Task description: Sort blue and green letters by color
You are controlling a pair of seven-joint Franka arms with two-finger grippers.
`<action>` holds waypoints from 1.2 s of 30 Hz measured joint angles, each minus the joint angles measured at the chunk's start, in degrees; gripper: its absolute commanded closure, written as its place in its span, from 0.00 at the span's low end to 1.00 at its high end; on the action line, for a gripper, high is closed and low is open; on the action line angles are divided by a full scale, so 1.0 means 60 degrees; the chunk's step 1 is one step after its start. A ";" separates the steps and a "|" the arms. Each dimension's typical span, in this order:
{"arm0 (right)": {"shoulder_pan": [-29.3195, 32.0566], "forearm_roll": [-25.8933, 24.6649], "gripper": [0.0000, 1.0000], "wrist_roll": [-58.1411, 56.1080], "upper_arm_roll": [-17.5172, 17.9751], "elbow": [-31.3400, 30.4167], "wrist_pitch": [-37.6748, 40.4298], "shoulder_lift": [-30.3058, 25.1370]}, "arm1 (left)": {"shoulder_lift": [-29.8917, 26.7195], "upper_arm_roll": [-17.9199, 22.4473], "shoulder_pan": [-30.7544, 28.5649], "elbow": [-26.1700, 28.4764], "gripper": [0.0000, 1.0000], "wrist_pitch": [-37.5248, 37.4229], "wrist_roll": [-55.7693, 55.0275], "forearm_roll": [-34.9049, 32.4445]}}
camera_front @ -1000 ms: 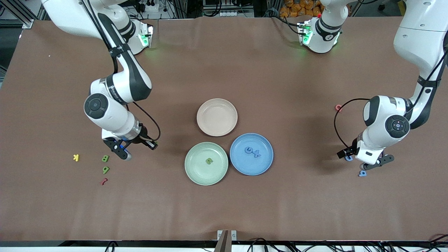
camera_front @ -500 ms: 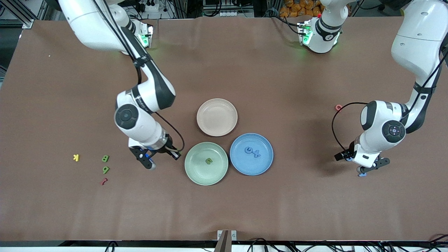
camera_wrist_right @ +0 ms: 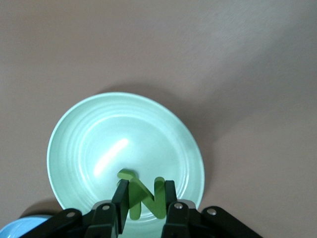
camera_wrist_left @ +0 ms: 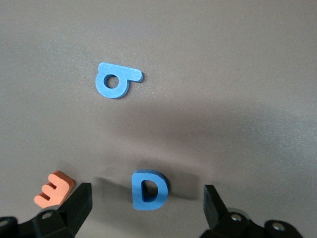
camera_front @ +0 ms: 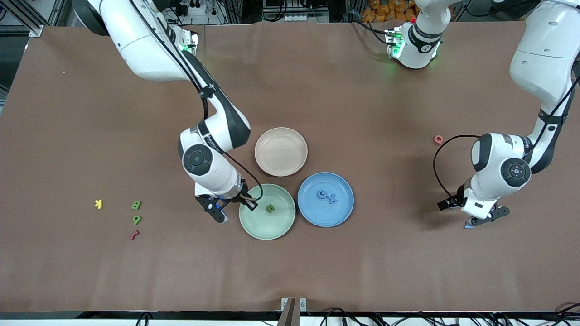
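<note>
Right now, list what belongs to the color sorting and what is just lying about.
Job: green N in the right gripper; green B, green 6; blue D, blue 9; green plate, blue plate; left gripper.
Lying about: yellow K, red squiggle, orange E, pink Q, beige plate.

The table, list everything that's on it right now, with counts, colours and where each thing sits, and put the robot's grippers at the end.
green plate: 1, pale green, beside the blue plate; holds a green letter.
blue plate: 1, holds two blue letters.
beige plate: 1, farther from the front camera than both.
green B and 6: 2, toward the right arm's end, with a yellow K and a red squiggle.
pink letter: 1, toward the left arm's end.
blue D, blue 9, orange E: 1 each, under the left gripper.
left gripper: open, astride the D.
right gripper: shut on a green N, at the green plate's edge.
</note>
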State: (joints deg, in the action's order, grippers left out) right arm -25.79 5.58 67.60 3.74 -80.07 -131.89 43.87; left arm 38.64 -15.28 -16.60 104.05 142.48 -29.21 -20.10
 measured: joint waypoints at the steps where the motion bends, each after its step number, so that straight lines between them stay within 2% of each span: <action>1: -0.0046 -0.0004 1.00 0.0000 -0.0004 0.0080 0.0000 0.0093 | 0.0013 -0.0001 0.0001 -0.0001 0.21 0.0009 0.0000 0.0000; 4: -0.0158 -0.0033 1.00 0.0000 -0.0023 0.0282 -0.0006 0.0339 | 0.0061 -0.0001 0.0003 -0.0003 0.36 0.0046 0.0000 0.0000; 6: -0.0206 -0.0051 1.00 0.0000 -0.0034 0.0364 -0.0012 0.0455 | 0.0097 -0.0001 0.0002 -0.0004 0.52 0.0097 0.0000 0.0000; 8: -0.0239 -0.0058 1.00 0.0000 -0.0041 0.0449 -0.0014 0.0571 | 0.0122 -0.0013 0.0002 -0.0007 0.72 0.0189 0.0000 0.0000; 10: -0.0273 -0.0066 1.00 0.0000 -0.0047 0.0535 -0.0018 0.0676 | 0.0113 -0.0026 0.0003 -0.0017 0.85 0.0214 0.0000 0.0000; 11: -0.0293 -0.0071 0.98 0.0000 -0.0053 0.0585 -0.0018 0.0726 | 0.0107 -0.0024 0.0001 -0.0030 0.88 0.0213 0.0000 0.0000; 13: -0.0332 -0.0075 0.83 0.0000 -0.0077 0.0663 -0.0018 0.0806 | 0.0097 -0.0020 -0.0011 -0.0049 0.94 0.0211 0.0000 0.0000; 15: -0.0366 -0.0079 0.63 0.0000 -0.0111 0.0717 -0.0018 0.0867 | 0.0088 -0.0016 -0.0030 -0.0068 0.98 0.0210 0.0000 0.0000; 17: -0.0381 -0.0082 0.47 0.0000 -0.0134 0.0765 -0.0018 0.0908 | 0.0042 -0.0019 -0.0044 -0.0075 0.99 0.0188 0.0007 -0.0001; 18: -0.0382 -0.0083 0.33 -0.0001 -0.0140 0.0779 -0.0018 0.0921 | 0.0039 -0.0017 -0.0049 -0.0078 1.00 0.0190 0.0007 -0.0001; 20: -0.0381 -0.0086 0.18 -0.0002 -0.0157 0.0799 -0.0017 0.0939 | 0.0058 -0.0011 -0.0052 -0.0077 1.00 0.0200 0.0007 -0.0001; 23: -0.0381 -0.0087 0.06 -0.0003 -0.0187 0.0815 -0.0006 0.0948 | 0.0064 -0.0011 -0.0055 -0.0085 1.00 0.0212 0.0007 -0.0001; 25: -0.0379 -0.0088 0.04 -0.0004 -0.0202 0.0835 0.0008 0.0949 | 0.0064 -0.0015 -0.0054 -0.0097 1.00 0.0229 0.0007 -0.0001; 30: -0.0374 -0.0095 0.07 -0.0018 -0.0233 0.0991 0.0276 0.0942 | 0.0056 -0.0092 -0.0025 -0.0186 1.00 0.0249 -0.0016 0.0000; 36: -0.0317 -0.0116 0.08 -0.0444 -0.0330 0.1368 0.1489 0.0775 | -0.0039 -0.0450 0.0048 -0.0293 1.00 0.0247 -0.0692 0.0000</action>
State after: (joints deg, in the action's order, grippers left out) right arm -27.69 4.89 64.93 1.76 -71.87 -122.96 48.52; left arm 38.40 -17.98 -16.31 102.29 143.97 -33.36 -20.10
